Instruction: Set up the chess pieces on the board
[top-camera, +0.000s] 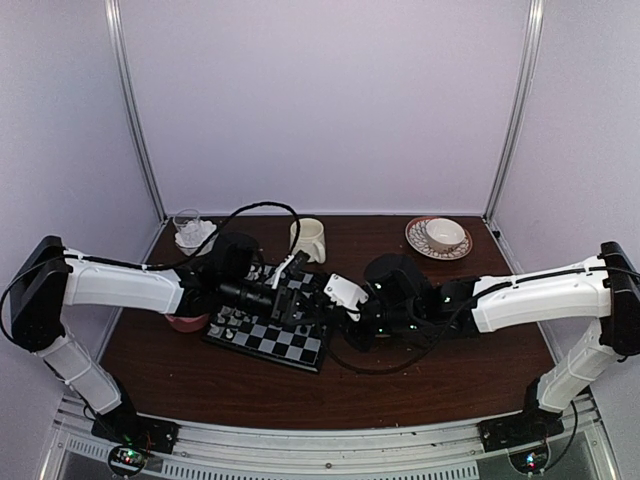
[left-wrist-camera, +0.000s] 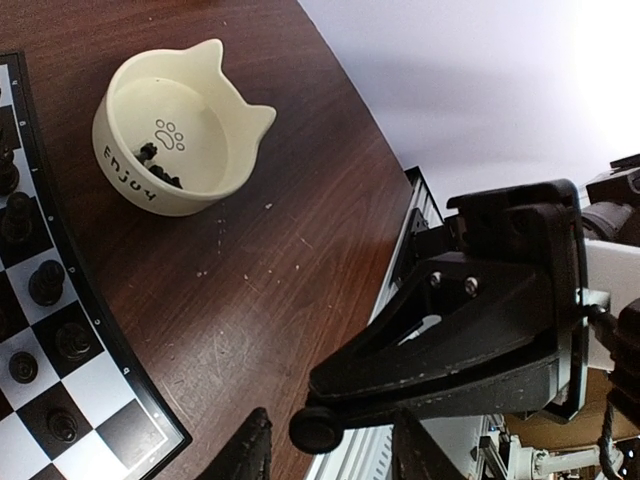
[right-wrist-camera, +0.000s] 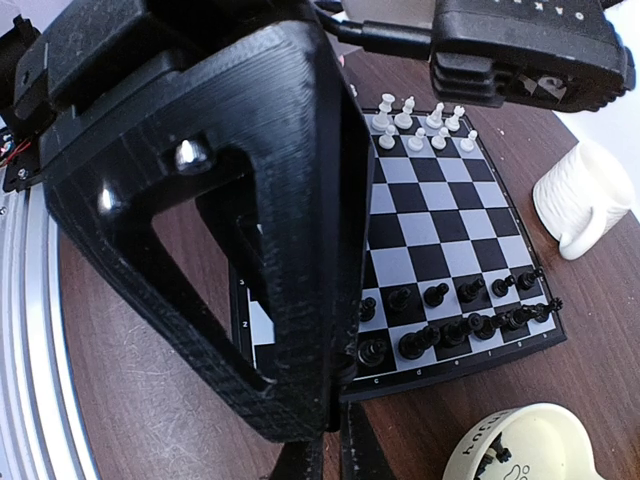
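Observation:
The board (top-camera: 262, 352) lies at the table's middle, and also shows in the right wrist view (right-wrist-camera: 440, 210). Black chess pieces (right-wrist-camera: 436, 294) fill two rows at its near edge there, and white pieces (right-wrist-camera: 420, 125) stand at the far edge. More black pieces (left-wrist-camera: 160, 172) lie in a cream cat-ear bowl (left-wrist-camera: 215, 95). My two grippers meet over the board's right edge. My right gripper (right-wrist-camera: 335, 455) is nearly shut on a small black round piece (left-wrist-camera: 315, 430). My left gripper (left-wrist-camera: 335, 455) is open, with its fingers on either side of that piece.
A white mug (top-camera: 310, 240) stands behind the board. A clear glass is at the back left, and a cup on a saucer (top-camera: 438, 237) at the back right. A pink bowl (top-camera: 185, 322) sits left of the board. The table's front edge (left-wrist-camera: 400, 260) is close.

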